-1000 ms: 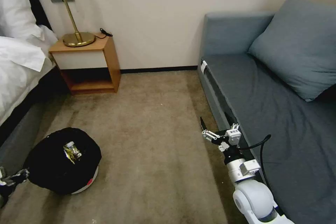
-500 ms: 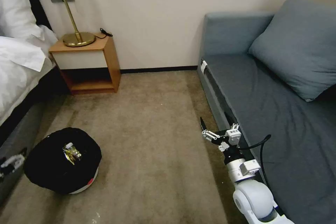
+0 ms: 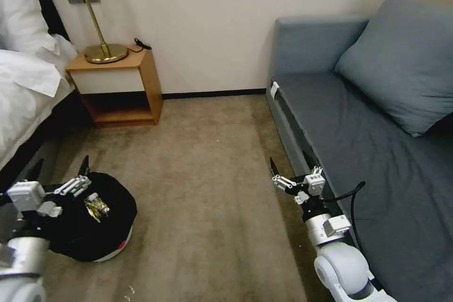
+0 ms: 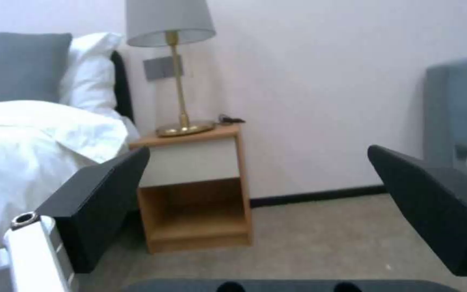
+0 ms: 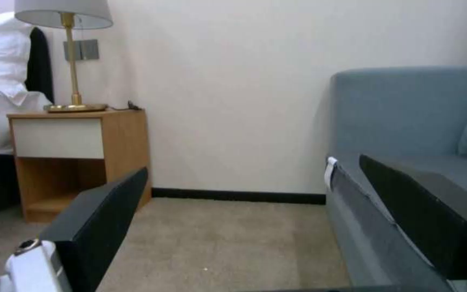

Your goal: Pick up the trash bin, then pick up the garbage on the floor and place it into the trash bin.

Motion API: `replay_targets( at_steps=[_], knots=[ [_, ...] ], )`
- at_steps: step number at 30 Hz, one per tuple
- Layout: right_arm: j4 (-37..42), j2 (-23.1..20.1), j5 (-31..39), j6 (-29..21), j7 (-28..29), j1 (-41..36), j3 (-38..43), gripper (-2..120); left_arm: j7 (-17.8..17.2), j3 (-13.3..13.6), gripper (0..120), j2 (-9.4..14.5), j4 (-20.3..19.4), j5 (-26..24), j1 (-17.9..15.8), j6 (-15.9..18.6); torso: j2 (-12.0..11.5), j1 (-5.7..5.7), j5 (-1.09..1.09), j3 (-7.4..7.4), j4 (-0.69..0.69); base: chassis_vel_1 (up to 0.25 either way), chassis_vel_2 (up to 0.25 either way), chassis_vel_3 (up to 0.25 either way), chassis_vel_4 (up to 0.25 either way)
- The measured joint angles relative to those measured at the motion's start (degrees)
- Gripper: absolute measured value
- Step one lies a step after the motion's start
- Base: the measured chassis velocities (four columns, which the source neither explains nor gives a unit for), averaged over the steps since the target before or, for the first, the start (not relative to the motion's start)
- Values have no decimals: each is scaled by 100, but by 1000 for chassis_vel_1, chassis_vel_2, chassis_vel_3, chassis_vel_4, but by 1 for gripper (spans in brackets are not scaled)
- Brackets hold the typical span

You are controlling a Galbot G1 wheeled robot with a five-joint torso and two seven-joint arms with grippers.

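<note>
Garbage [image 3: 96,206] lies inside the trash bin [image 3: 101,226] — a gold-brown wrapper and what looks like a bottle cap show in its black liner, though how many pieces are in there cannot be counted from above. The carpet [image 3: 198,188] around the bin shows no bottle, packet or crumpled paper, only pale specks close to the bin's front, too small to name. By that, the collecting looks largely finished, and the one bin stands on the carpet rather than being carried.

The left end effector [image 3: 59,170] is raised well above the bin's rim on the side toward the bed [image 3: 23,94], released, its two dark fingers [image 4: 103,194] spread wide with nothing between them. The right end effector [image 3: 283,172] hangs well apart from the bin, just beside the sofa [image 3: 358,132] front, likewise released and empty, its fingers [image 5: 103,211] splayed.

By count: one bin, two end effectors, one nightstand [image 3: 120,87] beyond the bin with one lamp [image 3: 94,19] on it, and one cushion [image 3: 401,61] on the sofa.
</note>
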Motion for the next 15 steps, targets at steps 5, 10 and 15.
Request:
replay_targets(
  at_steps=[5, 10, 15],
  knots=[
    [0, 0, 0, 0, 0, 0, 0, 100, -178, 568, 100, -77, 82, 495, 288, -664, 0, 0, 0, 0, 0, 0, 0, 0, 0],
    [0, 0, 0, 0, 0, 0, 0, 100, -272, 1015, 100, -266, 132, 1032, 318, -926, 0, 0, 1, 0, 0, 0, 0, 0, 0],
    [0, 0, 0, 0, 0, 0, 0, 100, -295, 1086, 100, -288, 337, 1041, 104, -943, 0, 0, 0, 0, 0, 0, 0, 0, 0]
  ],
)
